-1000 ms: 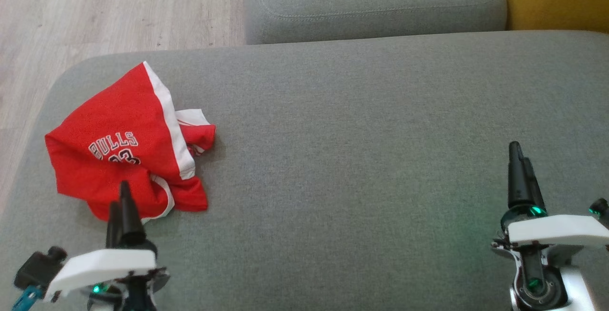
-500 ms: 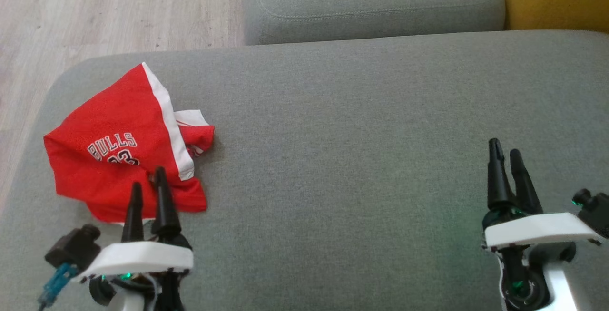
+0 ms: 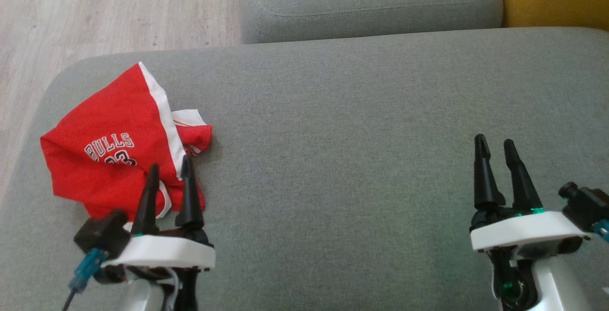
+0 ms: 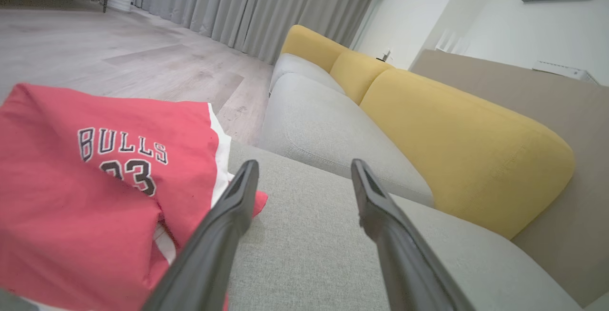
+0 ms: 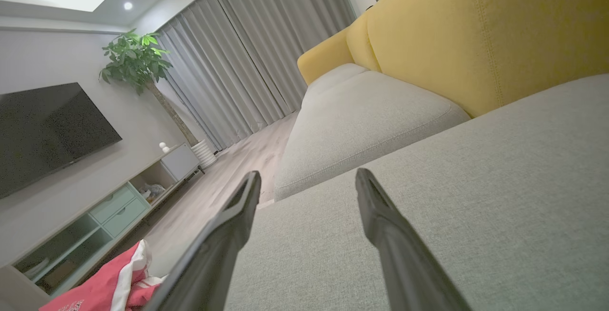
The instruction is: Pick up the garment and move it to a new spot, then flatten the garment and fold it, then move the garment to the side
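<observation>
The garment (image 3: 114, 144) is a red jersey with white trim and "BULLS 23" lettering, lying crumpled at the left end of the grey sofa seat (image 3: 357, 125). My left gripper (image 3: 170, 168) hovers open over the garment's near right corner, nothing between its fingers. In the left wrist view the garment (image 4: 95, 178) lies to the left of the left gripper (image 4: 304, 168), whose left finger overlaps its edge. My right gripper (image 3: 494, 143) stands open and empty above bare cushion at the right. The right wrist view shows the right gripper (image 5: 308, 178) and the garment (image 5: 109, 287) far off at lower left.
A second grey seat cushion (image 3: 371, 2) lies beyond the near one, with yellow back cushions (image 4: 456, 130) along the right. Wooden floor (image 3: 95, 11) runs past the sofa's left end. A TV (image 5: 47, 130), a cabinet and a plant stand across the room.
My left gripper has moved right and forward over the garment's near corner and turned so both fingers show apart. The right gripper has shifted left and turned likewise. The garment has not moved.
</observation>
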`<state>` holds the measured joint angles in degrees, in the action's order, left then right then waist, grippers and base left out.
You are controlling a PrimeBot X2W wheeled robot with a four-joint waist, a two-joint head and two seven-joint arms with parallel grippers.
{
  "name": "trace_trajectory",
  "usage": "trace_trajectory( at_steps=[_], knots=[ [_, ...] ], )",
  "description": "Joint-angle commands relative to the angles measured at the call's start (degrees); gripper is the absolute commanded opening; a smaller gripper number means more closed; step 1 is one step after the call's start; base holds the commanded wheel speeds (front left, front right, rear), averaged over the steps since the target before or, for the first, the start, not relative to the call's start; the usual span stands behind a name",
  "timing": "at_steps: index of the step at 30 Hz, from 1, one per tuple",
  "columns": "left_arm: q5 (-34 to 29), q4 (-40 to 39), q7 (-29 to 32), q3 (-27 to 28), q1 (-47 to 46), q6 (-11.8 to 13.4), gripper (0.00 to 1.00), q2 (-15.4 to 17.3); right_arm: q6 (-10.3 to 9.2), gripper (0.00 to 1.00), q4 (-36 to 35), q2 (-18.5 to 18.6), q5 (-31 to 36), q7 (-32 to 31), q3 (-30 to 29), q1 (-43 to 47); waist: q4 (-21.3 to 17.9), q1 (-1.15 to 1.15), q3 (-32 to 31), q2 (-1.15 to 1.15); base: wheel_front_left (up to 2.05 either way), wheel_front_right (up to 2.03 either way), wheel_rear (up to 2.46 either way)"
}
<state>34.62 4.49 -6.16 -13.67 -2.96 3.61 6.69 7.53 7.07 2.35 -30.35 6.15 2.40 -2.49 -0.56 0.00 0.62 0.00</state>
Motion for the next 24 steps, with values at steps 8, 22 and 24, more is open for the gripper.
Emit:
trace_trajectory(
  at_steps=[8,22,24],
  knots=[
    [-7.8,-0.7,-1.9,-4.5,-4.6,2.3,1.00,2.9,-0.03,1.00,-3.1,0.4,8.0,2.0,2.0,-1.8,0.0,0.00,0.2,0.00,0.00,0.00,0.00],
    [-19.7,1.5,-4.3,-14.1,-8.0,7.3,1.00,6.7,-0.03,1.00,-3.8,0.4,21.5,4.3,4.1,-1.6,-0.2,0.00,0.0,0.00,0.00,0.00,0.00],
    [-21.2,1.7,-4.6,-15.4,-8.5,8.1,1.00,7.2,-0.03,1.00,-4.2,0.5,23.7,4.7,4.2,-1.7,-0.2,0.00,0.0,0.00,0.00,0.00,0.00]
  ],
)
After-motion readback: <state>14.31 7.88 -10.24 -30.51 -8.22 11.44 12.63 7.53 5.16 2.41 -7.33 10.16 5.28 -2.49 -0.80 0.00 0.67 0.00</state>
